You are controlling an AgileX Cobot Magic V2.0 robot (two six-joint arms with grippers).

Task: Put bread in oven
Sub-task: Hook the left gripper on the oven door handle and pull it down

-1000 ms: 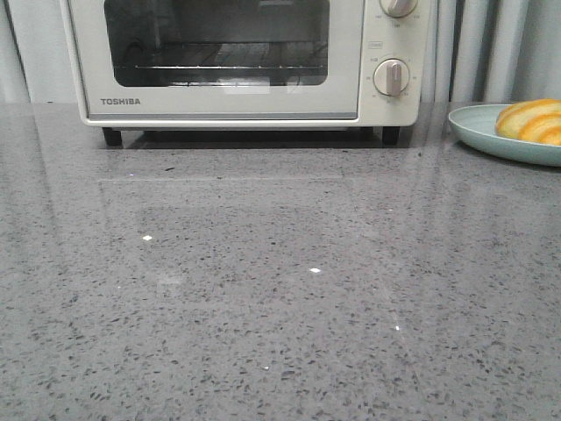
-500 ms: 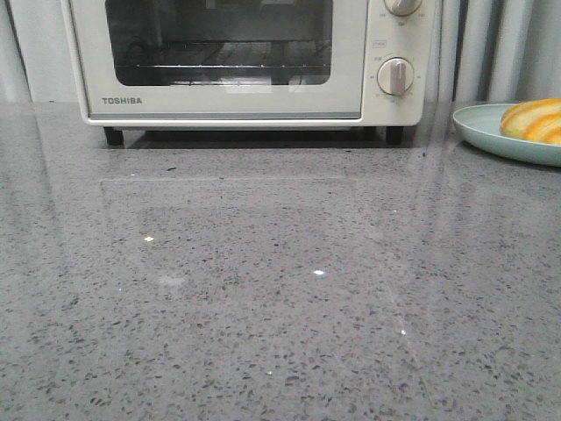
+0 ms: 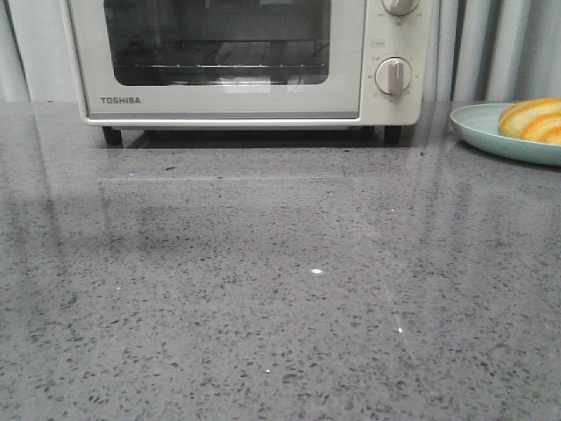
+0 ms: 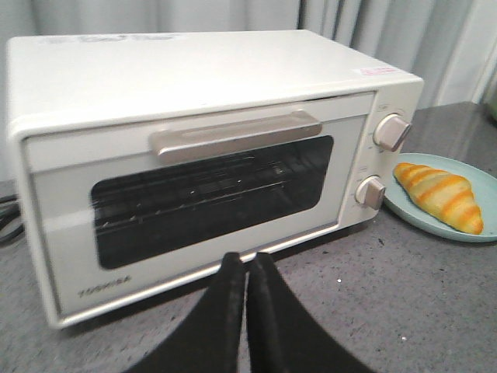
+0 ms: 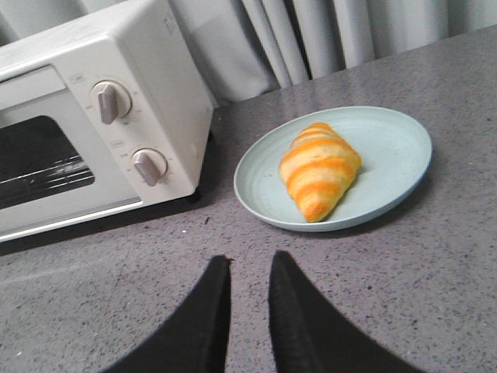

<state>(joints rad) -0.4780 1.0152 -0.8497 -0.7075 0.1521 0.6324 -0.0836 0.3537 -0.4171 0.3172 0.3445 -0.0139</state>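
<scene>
The cream-white TOSHIBA oven [image 3: 237,61] stands at the back of the counter with its glass door closed; it also shows in the left wrist view [image 4: 194,163] and the right wrist view [image 5: 93,124]. The golden striped bread [image 5: 318,171] lies on a pale blue plate [image 5: 388,148] to the oven's right; it also shows in the front view [image 3: 530,118] and left wrist view [image 4: 439,196]. My left gripper [image 4: 247,260] is shut and empty, in front of the oven door's lower edge. My right gripper [image 5: 248,264] is slightly open and empty, short of the plate.
The grey speckled counter [image 3: 280,289] stretches in front of the oven. Grey curtains [image 3: 491,44] hang behind. The door handle [image 4: 233,134] runs across the top of the door. Two round knobs [image 4: 388,132] sit on the oven's right side. A black cable [image 4: 8,225] trails at the oven's left.
The front view has shifted slightly. A dark shadow has appeared on the counter at the left in front of the oven. The oven and bread have not moved.
</scene>
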